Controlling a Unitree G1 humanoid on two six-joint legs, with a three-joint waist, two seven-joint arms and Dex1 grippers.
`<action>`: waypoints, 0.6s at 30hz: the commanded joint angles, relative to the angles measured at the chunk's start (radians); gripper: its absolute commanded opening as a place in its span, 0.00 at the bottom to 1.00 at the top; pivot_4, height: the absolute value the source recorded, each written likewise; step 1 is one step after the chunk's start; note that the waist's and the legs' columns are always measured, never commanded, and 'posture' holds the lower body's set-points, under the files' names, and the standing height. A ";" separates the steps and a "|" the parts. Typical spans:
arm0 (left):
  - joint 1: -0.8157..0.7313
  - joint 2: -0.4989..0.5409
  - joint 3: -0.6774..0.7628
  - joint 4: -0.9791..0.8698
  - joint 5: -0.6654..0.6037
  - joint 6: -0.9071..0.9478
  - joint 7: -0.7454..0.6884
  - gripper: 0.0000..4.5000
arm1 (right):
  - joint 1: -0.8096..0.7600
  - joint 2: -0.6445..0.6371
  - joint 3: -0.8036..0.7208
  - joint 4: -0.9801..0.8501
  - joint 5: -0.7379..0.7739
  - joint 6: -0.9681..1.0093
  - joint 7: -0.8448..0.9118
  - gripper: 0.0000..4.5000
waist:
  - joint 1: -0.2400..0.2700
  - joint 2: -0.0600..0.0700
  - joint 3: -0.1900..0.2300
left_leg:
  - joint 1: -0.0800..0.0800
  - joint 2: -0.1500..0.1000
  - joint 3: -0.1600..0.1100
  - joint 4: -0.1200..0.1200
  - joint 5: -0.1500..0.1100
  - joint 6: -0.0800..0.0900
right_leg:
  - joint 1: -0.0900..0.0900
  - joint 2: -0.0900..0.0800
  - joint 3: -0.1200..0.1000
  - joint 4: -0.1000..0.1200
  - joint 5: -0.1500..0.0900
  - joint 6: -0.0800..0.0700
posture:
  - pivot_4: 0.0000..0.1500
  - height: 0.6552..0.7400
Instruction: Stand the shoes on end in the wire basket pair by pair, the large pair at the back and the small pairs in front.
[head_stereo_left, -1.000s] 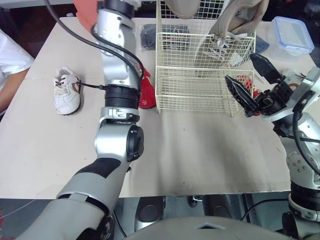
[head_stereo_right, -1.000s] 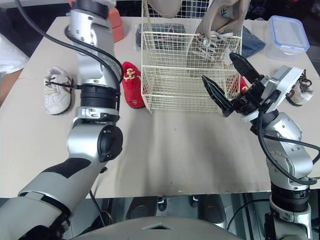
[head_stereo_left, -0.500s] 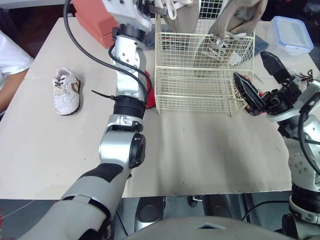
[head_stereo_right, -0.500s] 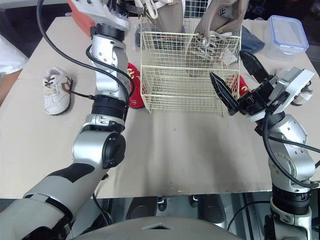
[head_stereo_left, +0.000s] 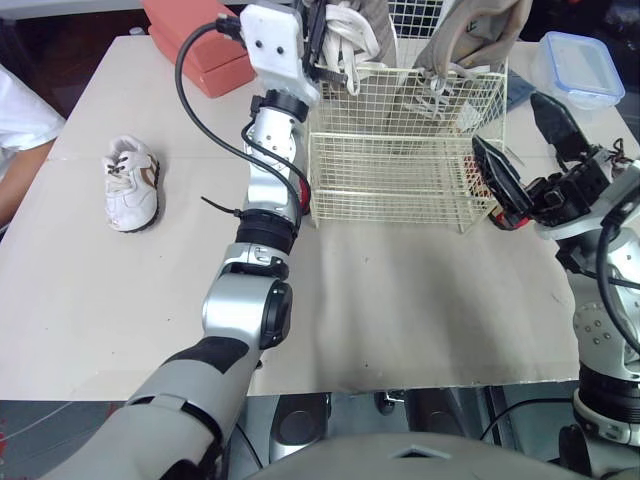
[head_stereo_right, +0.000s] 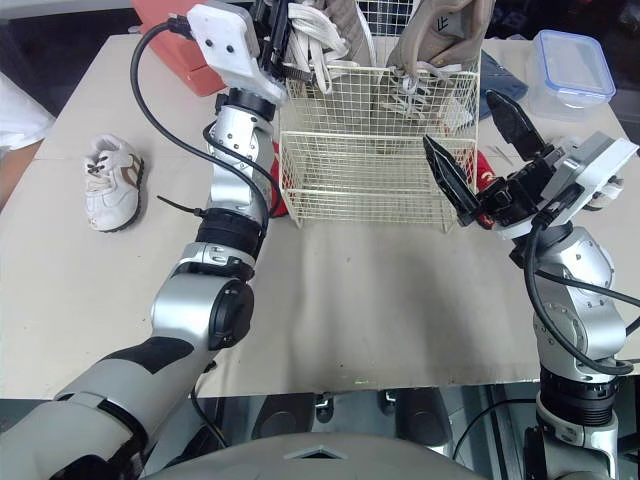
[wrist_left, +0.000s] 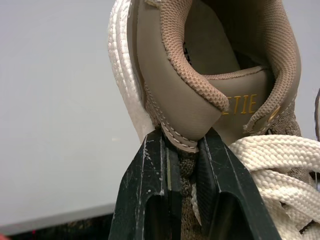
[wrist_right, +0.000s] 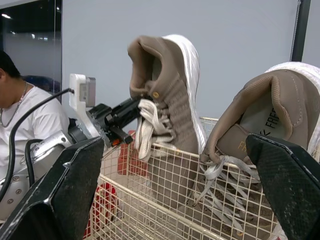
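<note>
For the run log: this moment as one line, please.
left gripper: shut on tan shoe, upright in wire basket | right gripper: open, beside basket | second tan shoe: upright in basket | white small shoe: on table

**4 cams, 1 basket, quick rundown**

The 2 head eyes sit high, facing forward and down over the table (head_stereo_left: 80, 300), catching the wire basket (head_stereo_left: 390, 180); framing near identical, just shifted sideways; left wrist cam looks along the left gripper (wrist_left: 182, 137), super close on the heel of the tan shoe (wrist_left: 200, 75); right wrist cam sits low by the basket's right side, looking level across it; it shares basket, shoe and left gripper with the head views.
</note>
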 joint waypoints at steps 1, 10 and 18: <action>0.018 0.002 -0.020 -0.045 -0.004 0.048 -0.021 0.03 | -0.005 0.002 -0.013 -0.019 0.000 -0.021 -0.008 1.00 | 0.001 0.000 0.000 | 0.000 0.000 0.000 0.000 0.000 0.000 | 0.000 0.000 0.000 0.000 0.000 0.000 | 1.00 0.36; 0.149 -0.023 -0.062 -0.306 -0.032 0.250 -0.053 0.97 | -0.005 0.000 -0.011 -0.022 -0.003 -0.021 -0.010 1.00 | 0.002 0.002 -0.001 | 0.001 0.000 -0.001 0.000 0.000 0.000 | 0.001 -0.001 0.002 0.001 0.000 0.000 | 1.00 0.36; 0.305 -0.047 -0.084 -0.577 -0.053 0.433 -0.034 0.99 | 0.007 -0.018 -0.040 0.002 -0.023 -0.026 -0.013 1.00 | 0.002 0.004 -0.002 | 0.002 0.001 -0.001 0.001 0.000 0.000 | 0.002 -0.001 0.004 0.001 0.000 0.000 | 1.00 0.36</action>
